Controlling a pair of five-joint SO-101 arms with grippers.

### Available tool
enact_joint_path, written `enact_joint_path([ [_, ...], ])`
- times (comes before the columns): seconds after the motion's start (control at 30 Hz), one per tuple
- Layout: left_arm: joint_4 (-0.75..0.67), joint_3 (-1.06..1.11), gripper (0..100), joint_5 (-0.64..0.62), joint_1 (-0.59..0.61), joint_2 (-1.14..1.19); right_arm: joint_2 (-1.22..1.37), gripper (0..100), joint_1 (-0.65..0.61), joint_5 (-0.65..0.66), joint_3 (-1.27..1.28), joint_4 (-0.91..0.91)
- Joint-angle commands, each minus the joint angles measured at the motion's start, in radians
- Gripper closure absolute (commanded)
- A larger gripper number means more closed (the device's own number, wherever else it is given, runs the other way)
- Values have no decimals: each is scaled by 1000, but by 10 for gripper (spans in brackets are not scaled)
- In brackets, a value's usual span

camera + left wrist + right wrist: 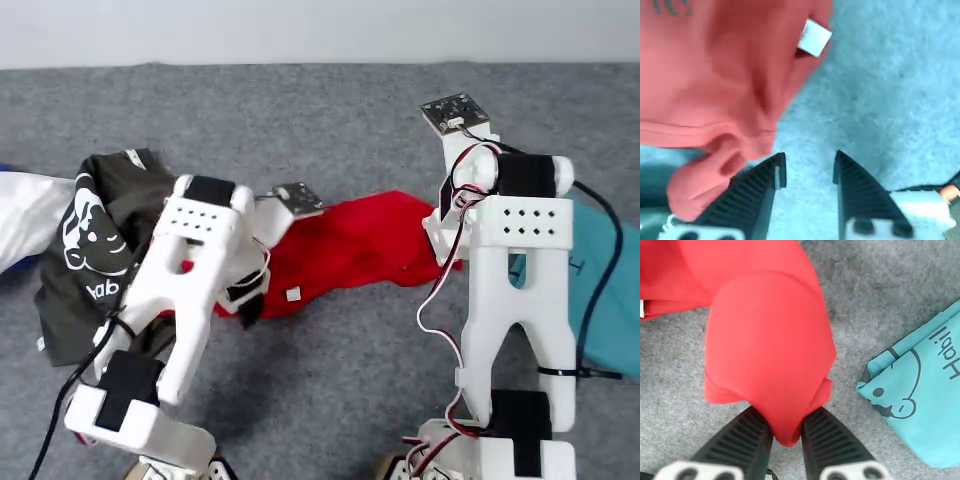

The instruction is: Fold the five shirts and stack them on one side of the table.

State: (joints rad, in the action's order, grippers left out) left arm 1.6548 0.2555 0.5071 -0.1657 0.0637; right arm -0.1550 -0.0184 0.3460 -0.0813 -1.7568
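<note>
A red shirt (350,245) lies crumpled across the middle of the grey table (330,120). My right gripper (441,243) is at the shirt's right end; in the right wrist view this gripper (787,432) is shut on a bunched fold of the red shirt (765,340). My left gripper (248,298) is at the shirt's left end. In the left wrist view it (809,167) stands open just above the table, with the red shirt (715,85) and its white label (814,37) beside one finger and nothing between the fingers.
A dark olive shirt (90,250) with a cartoon print lies crumpled at the left, partly under the left arm. A white shirt (25,215) lies at the far left edge. A teal shirt (605,290) (920,395) lies flat at the right, behind the right arm.
</note>
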Motion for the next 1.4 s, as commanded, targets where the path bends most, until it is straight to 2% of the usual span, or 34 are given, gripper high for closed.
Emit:
enact_joint_path([
  [0.0, -118, 21, 836, 5, 55, 25, -2, 988, 7, 0, -5, -38],
  [0.2, -210, -38, 836, 11, 140, 178, -2, 988, 8, 0, -3, -38],
  [0.5, -215, -182, 841, 5, 161, 381, -2, 988, 5, 2, -3, -38],
  [0.7, -192, -213, 996, 9, 160, 393, -2, 988, 5, 3, -3, -38],
  [1.0, -46, -344, 986, 9, 153, 393, -1, 988, 5, 3, -3, -38],
  [1.1, 9, -403, 939, 11, 152, 393, -1, 988, 5, 3, -3, -38],
  [1.2, 29, -444, 892, 11, 163, 393, -1, 988, 5, 3, -3, -38],
  [1.37, 25, -455, 889, 11, 161, 402, -1, 988, 7, 2, -3, -38],
])
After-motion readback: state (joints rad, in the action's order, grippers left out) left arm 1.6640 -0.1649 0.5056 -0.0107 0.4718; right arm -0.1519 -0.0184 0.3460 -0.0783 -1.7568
